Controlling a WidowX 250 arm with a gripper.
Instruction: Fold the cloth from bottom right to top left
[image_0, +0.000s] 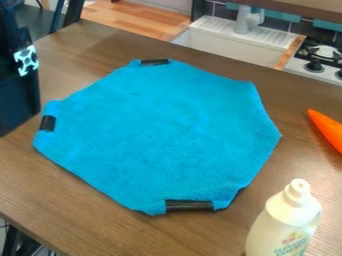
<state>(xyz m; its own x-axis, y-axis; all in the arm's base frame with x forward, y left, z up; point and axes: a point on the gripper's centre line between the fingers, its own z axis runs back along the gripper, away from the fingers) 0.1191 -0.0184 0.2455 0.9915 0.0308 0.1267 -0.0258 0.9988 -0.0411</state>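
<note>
The cloth looks soft, light; pinch its near right edge. Tool at left; spread or closed, I cannot tell.

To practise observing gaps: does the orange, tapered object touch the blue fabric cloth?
No, bare brown wooden tabletop shows between the orange object and the cloth.

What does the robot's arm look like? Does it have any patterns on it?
The robot's arm is black and chunky, with a long, fairly straight edge down its side. Yes, it has a pattern! A small pale patch with a dark centre, a bit like a clover, sits on that black part.
</note>
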